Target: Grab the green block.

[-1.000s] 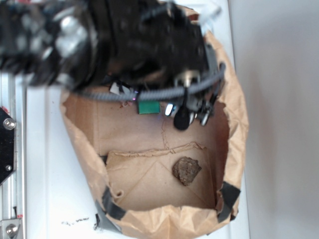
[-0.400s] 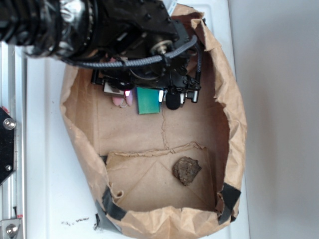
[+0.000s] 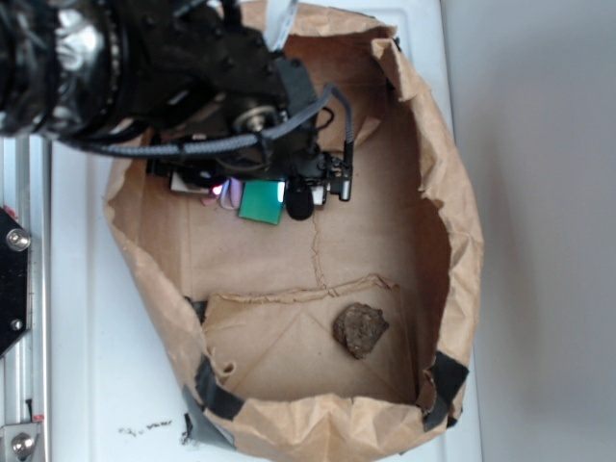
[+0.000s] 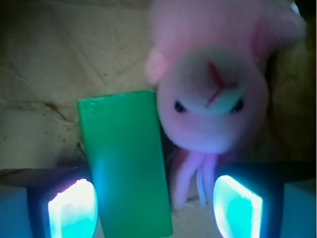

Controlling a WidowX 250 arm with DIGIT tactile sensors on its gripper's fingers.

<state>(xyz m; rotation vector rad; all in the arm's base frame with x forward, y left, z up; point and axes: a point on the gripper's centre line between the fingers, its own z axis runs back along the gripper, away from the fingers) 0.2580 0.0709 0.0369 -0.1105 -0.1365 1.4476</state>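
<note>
The green block [image 4: 124, 158] is a flat bright-green slab lying on the brown paper floor of the bag, beside the pink plush bunny [image 4: 215, 99]. In the exterior view the green block [image 3: 261, 203] peeks out under the black arm. My gripper [image 4: 154, 206] is open and straddles the block and the bunny's ears. The left glowing pad [image 4: 69, 208] is close against the block's left edge. The right pad [image 4: 237, 206] is apart, beyond the ears. In the exterior view the gripper [image 3: 262, 197] is low inside the bag.
The brown paper bag [image 3: 452, 241] has tall crumpled walls all round. A brown lumpy rock [image 3: 360, 330] lies on the bag floor toward the front right. The bag stands on a white table [image 3: 87, 327] with a metal rail at the left.
The arm has moved left and lower into the bag, pushing the bag's left wall outward. The green block now shows further left under the gripper. The rock has not moved.
</note>
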